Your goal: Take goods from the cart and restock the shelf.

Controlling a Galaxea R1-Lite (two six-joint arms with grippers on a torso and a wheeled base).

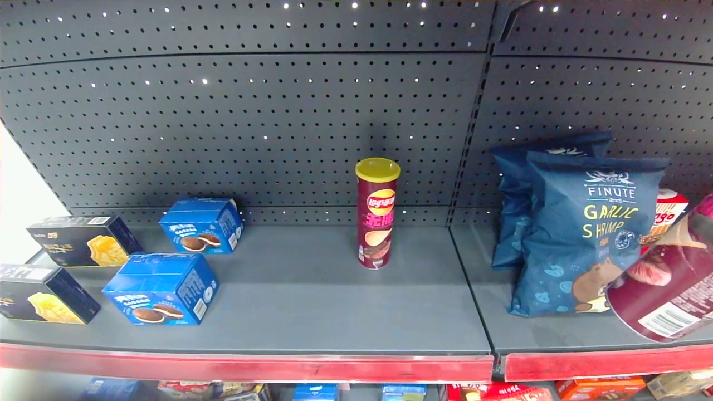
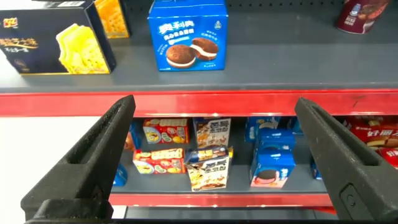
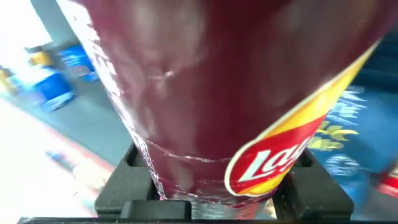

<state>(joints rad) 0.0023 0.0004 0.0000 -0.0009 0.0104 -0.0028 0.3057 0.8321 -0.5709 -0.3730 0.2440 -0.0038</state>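
The grey shelf (image 1: 312, 301) carries two blue chip bags (image 1: 579, 234) on its right section. Just before them, a maroon chip can (image 1: 665, 284) hangs tilted over the shelf edge, clamped in the right gripper (image 3: 214, 186). A matching can (image 1: 377, 211) stands upright mid-shelf; blue cookie boxes (image 1: 161, 287) and dark boxes (image 1: 83, 239) sit left. The left gripper (image 2: 216, 109) gapes wide, empty, facing the shelf's red edge.

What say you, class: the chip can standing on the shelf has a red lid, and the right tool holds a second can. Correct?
No. The head view shows the lid of the standing chip can is yellow, not red. The right tool does hold a second can.
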